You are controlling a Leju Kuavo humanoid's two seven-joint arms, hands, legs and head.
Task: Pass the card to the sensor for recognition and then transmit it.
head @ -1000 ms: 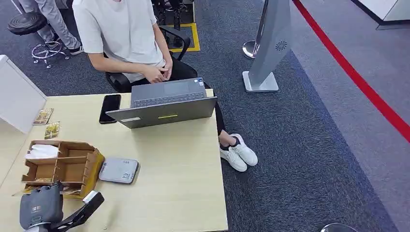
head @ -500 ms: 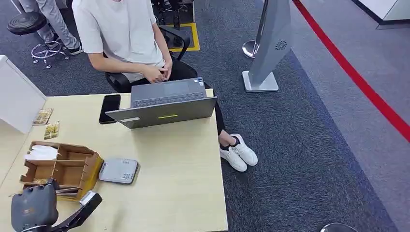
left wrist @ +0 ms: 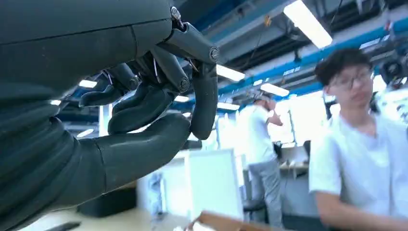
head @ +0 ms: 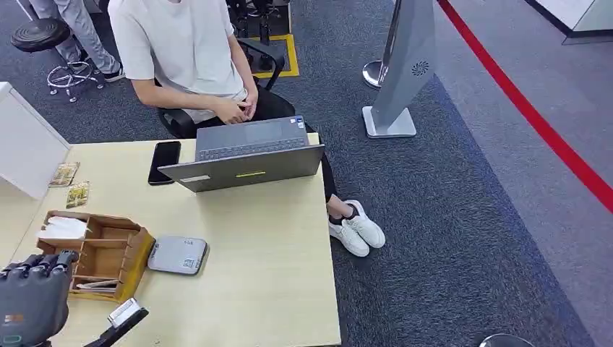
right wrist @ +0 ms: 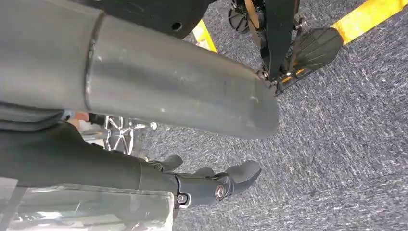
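Head view: the left hand (head: 30, 298) is seen at the lower left of the frame, above the near edge of the pale table (head: 267, 275). In the left wrist view its fingers (left wrist: 204, 96) are curled in toward the thumb, and nothing is seen between them. A card (head: 92, 285) is seen lying in the near compartment of the wooden box (head: 137, 249), just right of the hand. The grey flat sensor (head: 178, 254) is placed just beside the box, on its right. Two more cards (head: 71, 184) are seen at the left edge, by a white panel (head: 25, 144). At upper centre a laptop (head: 246, 163) and a black phone (head: 164, 161) are seen before a seated person (head: 188, 50). Right wrist view: the right hand (right wrist: 207, 185) is hung over grey carpet (right wrist: 337, 144), its fingers loosely apart and nothing held.
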